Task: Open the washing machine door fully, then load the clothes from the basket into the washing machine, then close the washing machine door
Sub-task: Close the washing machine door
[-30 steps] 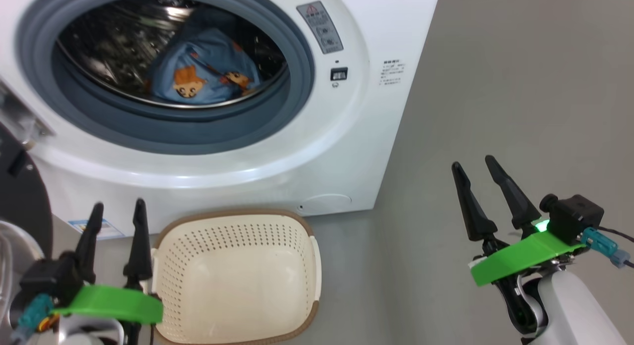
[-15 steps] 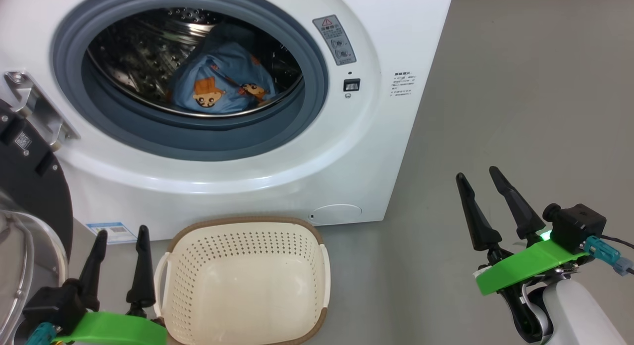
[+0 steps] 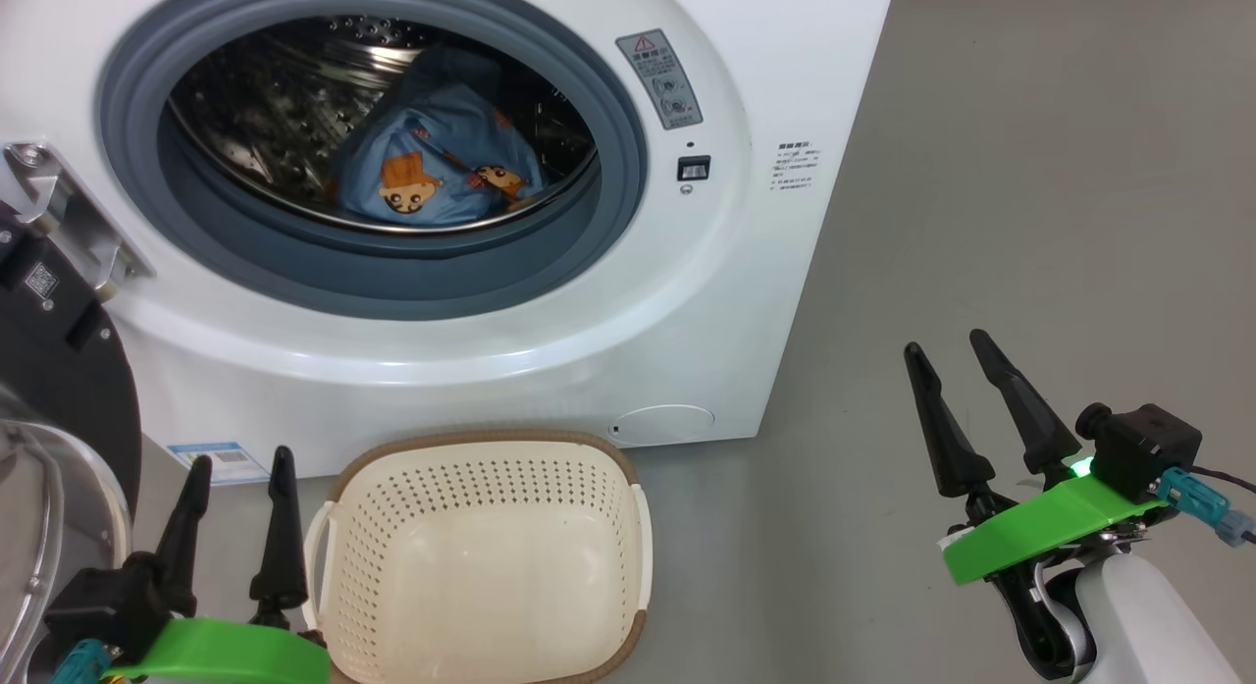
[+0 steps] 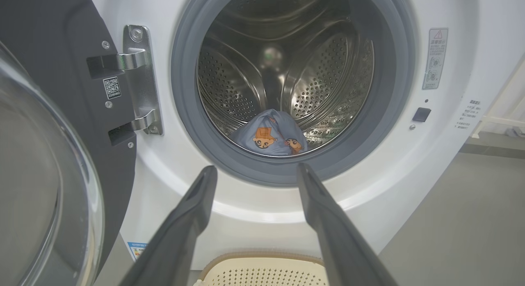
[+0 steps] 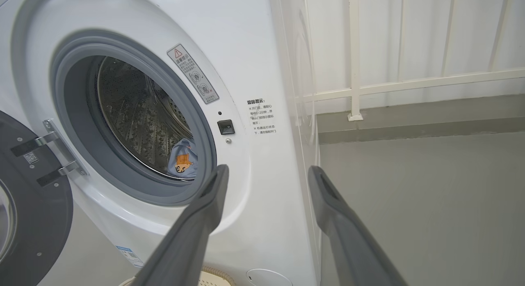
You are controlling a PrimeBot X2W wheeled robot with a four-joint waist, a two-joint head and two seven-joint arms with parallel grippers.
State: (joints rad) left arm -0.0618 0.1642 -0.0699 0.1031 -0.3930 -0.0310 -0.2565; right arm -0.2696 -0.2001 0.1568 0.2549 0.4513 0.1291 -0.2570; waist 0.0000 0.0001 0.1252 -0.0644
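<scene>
Clothes (image 3: 432, 179) lie inside the drum (image 3: 255, 105) of the washing machine (image 3: 746, 272), the basket (image 3: 481, 441) before it bare; loading looks done. My left hand (image 3: 240, 456) and right hand (image 3: 946, 342) hang spread and empty. Next I must swing the washing machine door (image 3: 59, 370), wide open at left, shut.

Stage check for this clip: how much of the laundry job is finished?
Done: the door stands open, the clothes lie inside the washing machine, the basket is empty. In hand: nothing; left claw and right claw hang open and free. Left: closing the door.
</scene>
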